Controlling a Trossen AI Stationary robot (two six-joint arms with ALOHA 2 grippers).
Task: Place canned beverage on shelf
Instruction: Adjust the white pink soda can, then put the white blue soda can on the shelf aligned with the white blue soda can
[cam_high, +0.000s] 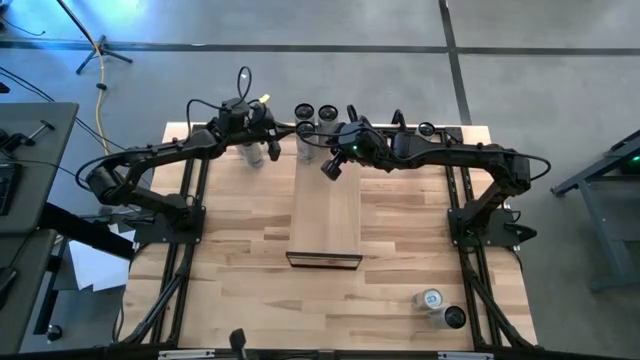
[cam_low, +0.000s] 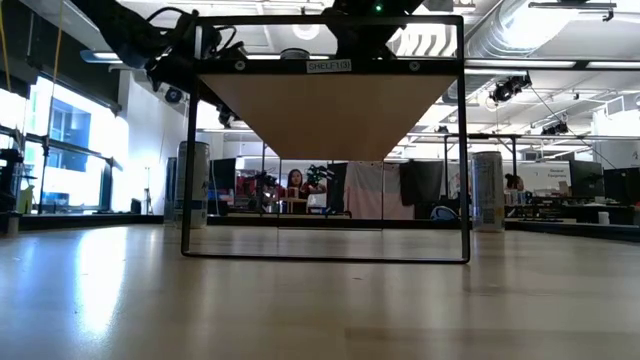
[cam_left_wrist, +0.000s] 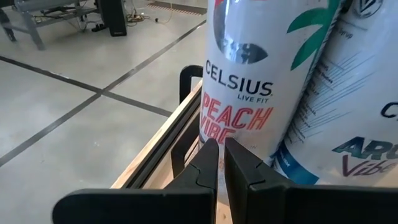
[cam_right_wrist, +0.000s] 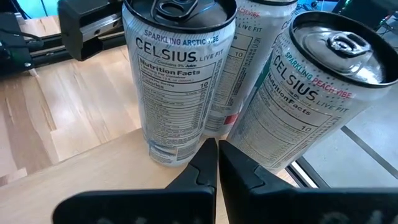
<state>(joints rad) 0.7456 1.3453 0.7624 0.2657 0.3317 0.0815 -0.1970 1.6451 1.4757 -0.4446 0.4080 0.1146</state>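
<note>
High view: both my arms reach to the far edge of the table; my right gripper (cam_high: 333, 165) hangs at the far end of the shelf (cam_high: 325, 215), with a cluster of cans (cam_high: 315, 112) just beyond it, and my left gripper (cam_high: 268, 140) sits beside the same cluster. Two more spare cans (cam_high: 440, 307) lie well in front of my right arm, near the front edge. Low view: the shelf frame (cam_low: 325, 250) stands bare on the tabletop; cans show beyond it on either side, my grippers out of sight above. Left wrist view: my fingers (cam_left_wrist: 208, 163) are pressed together, empty, tips almost at the Peach Vibe can (cam_left_wrist: 239, 81), a second can touching it. Risk: advancing closed, I push it into its neighbour or off the table edge just beside it. Right wrist view: fingers (cam_right_wrist: 208, 163) likewise together, holding nothing, aimed at the gap between the Arctic Vibe can (cam_right_wrist: 174, 81) and the tilted-looking can (cam_right_wrist: 311, 93). Risk: the cans stand packed; jaws opened here could topple one.
</note>
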